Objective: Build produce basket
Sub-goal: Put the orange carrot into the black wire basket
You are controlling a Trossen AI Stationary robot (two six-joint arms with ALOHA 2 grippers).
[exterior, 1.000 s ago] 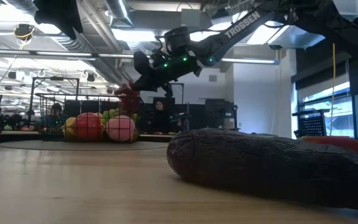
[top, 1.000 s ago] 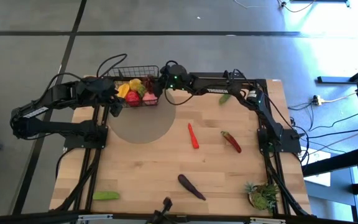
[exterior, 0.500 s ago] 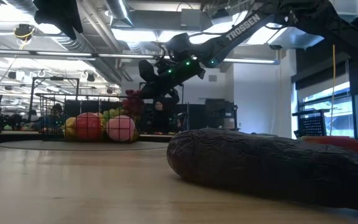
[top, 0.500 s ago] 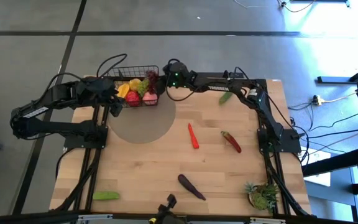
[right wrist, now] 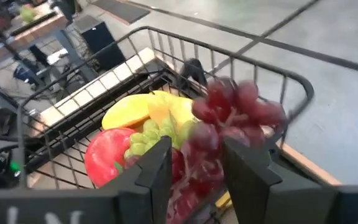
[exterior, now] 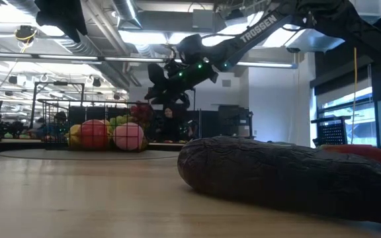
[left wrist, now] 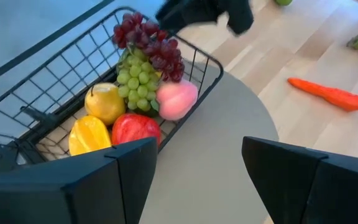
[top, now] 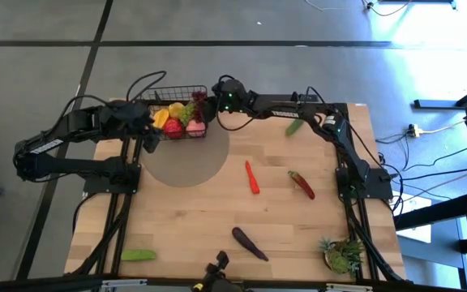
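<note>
Black wire basket (top: pixel 176 112) sits at the table's far edge in the high view, left gripper (top: pixel 147 122) beside its left end, right gripper (top: pixel 214 97) at its right end, with open wood around the loose orange chili (top: pixel 252 177), red chili (top: pixel 302 184), eggplant (top: pixel 250 242) and cucumber (top: pixel 138 255). Left wrist view: own fingers spread apart and empty, basket holding red grapes (left wrist: pixel 151 42), green grapes (left wrist: pixel 135 84), peach (left wrist: pixel 176 99), apple (left wrist: pixel 133 129) and lemon (left wrist: pixel 104 102). Right wrist view: fingers released, holding nothing, the red grapes lying on the pile just beyond them.

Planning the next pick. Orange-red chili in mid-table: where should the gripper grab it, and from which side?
Probably from straight above, at mid-length. The orange-red chili lies flat on the bare table, long and thin, nothing touching it. Set the fingers across its narrow width, square to its long axis. The right gripper, now over the basket, is the nearer one.
</note>
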